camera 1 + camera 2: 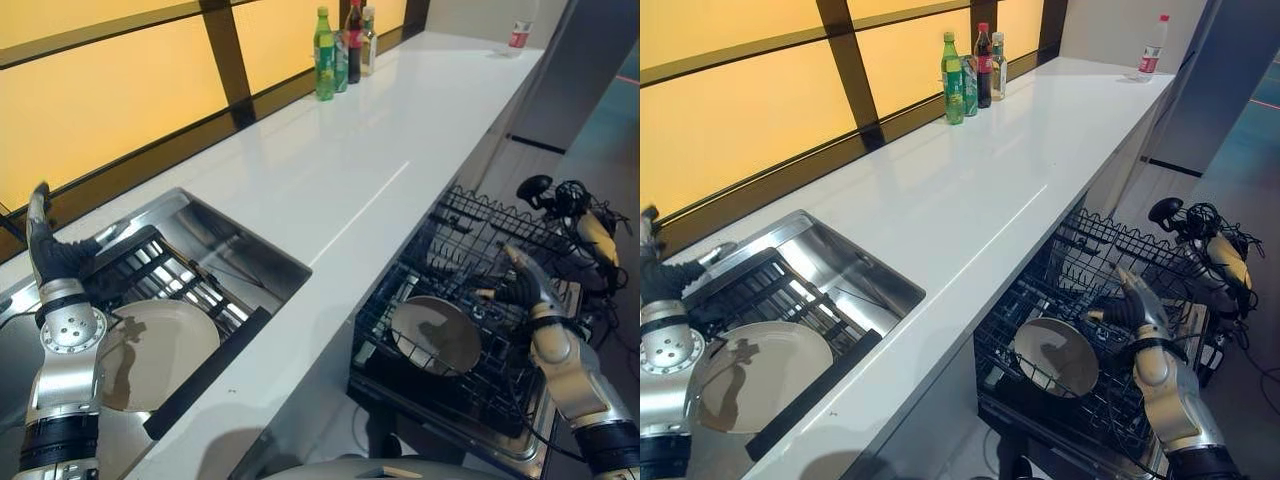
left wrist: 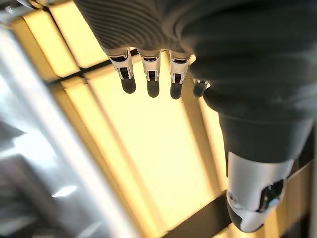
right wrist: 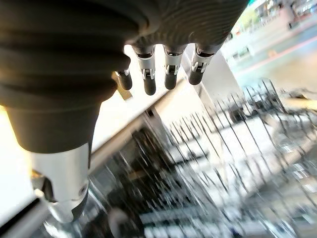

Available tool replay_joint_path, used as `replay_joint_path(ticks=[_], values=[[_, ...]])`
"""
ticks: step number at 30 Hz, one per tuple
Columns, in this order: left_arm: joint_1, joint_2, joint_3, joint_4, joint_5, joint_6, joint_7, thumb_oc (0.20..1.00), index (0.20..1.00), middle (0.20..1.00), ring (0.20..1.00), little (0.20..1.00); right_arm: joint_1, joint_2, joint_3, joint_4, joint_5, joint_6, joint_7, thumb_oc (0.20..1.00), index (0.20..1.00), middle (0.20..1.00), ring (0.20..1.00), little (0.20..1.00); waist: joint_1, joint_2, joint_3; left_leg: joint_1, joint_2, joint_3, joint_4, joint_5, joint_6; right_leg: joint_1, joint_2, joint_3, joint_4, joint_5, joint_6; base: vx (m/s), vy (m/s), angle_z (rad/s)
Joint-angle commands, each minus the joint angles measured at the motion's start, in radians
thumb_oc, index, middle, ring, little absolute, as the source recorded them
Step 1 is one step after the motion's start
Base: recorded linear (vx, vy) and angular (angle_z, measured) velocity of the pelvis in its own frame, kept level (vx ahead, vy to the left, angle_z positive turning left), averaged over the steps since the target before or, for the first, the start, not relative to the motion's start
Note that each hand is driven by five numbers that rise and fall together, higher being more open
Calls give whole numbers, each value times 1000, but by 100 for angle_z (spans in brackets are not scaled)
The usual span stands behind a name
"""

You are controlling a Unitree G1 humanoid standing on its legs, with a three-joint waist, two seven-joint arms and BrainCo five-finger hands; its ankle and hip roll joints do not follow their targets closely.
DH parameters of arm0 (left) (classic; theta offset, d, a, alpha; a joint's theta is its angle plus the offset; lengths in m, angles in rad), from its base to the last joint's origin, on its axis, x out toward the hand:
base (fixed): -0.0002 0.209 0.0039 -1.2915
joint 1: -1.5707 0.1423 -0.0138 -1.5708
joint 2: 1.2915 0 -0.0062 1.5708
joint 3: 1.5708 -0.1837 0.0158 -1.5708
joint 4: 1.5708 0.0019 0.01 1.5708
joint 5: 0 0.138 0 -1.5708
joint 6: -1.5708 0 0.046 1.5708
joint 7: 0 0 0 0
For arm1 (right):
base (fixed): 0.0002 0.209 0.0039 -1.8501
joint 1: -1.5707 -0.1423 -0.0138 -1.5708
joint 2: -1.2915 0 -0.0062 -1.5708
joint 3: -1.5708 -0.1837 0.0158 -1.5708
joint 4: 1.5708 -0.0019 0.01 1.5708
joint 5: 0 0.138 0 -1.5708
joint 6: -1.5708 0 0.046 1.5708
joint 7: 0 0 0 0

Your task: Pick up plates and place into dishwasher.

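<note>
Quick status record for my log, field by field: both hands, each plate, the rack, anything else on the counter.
left hand: raised above the sink, fingers straight, holding nothing
right hand: over the dishwasher rack, fingers relaxed, holding nothing
plate in sink: lying by the black drying rack, not yet picked up
plate in dishwasher: resting in the pulled-out dishwasher rack
countertop: three bottles at the far window side, one more bottle at the far end
</note>
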Motion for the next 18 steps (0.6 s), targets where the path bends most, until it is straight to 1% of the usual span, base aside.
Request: replay_joint_path(ticks=[1, 2, 4, 6, 7, 10, 14, 15, 18], values=[[13, 128, 7, 52, 87, 57, -97, 1000, 1000, 1000, 1000, 1000, -30, -83, -53, -94, 39, -57, -57, 1000, 1000, 1000, 1000, 1000, -12, -20, -25, -144, -6, -14, 14, 97, 18, 35, -68, 17, 207, -245, 58, 15, 96, 1], [18, 139, 1, 70, 107, 75, -108, 1000, 1000, 1000, 1000, 1000, -32, -93, -65, -105, 47, -59, -60, 1000, 1000, 1000, 1000, 1000, -11, -16, -24, -146, -7, -15, 14, 97, 18, 33, -70, 14, 208, -245, 59, 15, 110, 1], [21, 163, -7, 103, 129, 85, -113, 1000, 1000, 1000, 1000, 1000, -33, -109, -82, -115, 58, -66, -65, 1000, 1000, 1000, 1000, 1000, -12, -11, -22, -149, -9, -17, 16, 97, 18, 30, -72, 12, 210, -246, 60, 10, 80, 1], [24, 206, -17, 134, 145, 122, -130, 1000, 1000, 1000, 1000, 1000, -41, -142, -107, -139, 97, -82, -95, 1000, 1000, 1000, 1000, 1000, -11, -5, -15, -154, -14, -22, 18, 98, 20, 25, -76, 10, 213, -245, 61, 5, 91, 1], [23, 208, -19, 137, 146, 125, -134, 1000, 1000, 1000, 1000, 1000, -42, -144, -110, -141, 99, -84, -97, 1000, 1000, 1000, 1000, 1000, -11, -5, -15, -155, -15, -23, 19, 98, 21, 25, -76, 9, 214, -245, 62, 5, 92, 2], [22, 247, -48, 165, 177, 167, -232, 1000, 1000, 1000, 1000, 1000, -65, -175, -134, -173, 138, -117, -158, 1000, 1000, 1000, 1000, 1000, -5, 0, -9, -161, -21, -29, 20, 99, 23, 18, -82, 1, 218, -244, 64, 2, 70, 7], [22, 291, -81, 180, 194, 192, -322, 1000, 1000, 1000, 1000, 1000, -80, -209, -155, -198, 169, -127, -175, 1000, 1000, 1000, 1000, 1000, 3, 3, -6, -168, -28, -34, 21, 99, 25, 14, -89, -11, 220, -241, 69, -2, 52, 7], [19, 310, -92, 183, 198, 208, -349, 1000, 1000, 1000, 1000, 1000, -85, -220, -155, -206, 181, -126, -176, 1000, 1000, 1000, 1000, 1000, 5, 6, -6, -170, -31, -35, 22, 100, 26, 12, -91, -15, 221, -241, 70, 7, 64, 6], [-3, 343, -125, 242, 207, 213, -372, 1000, 1000, 1000, 1000, 1000, -97, -239, -146, -212, 193, -124, -171, 1000, 1000, 1000, 1000, 1000, 6, 10, -5, -175, -37, -39, 24, 101, 28, 9, -96, -23, 224, -239, 74, 14, 60, 6]])
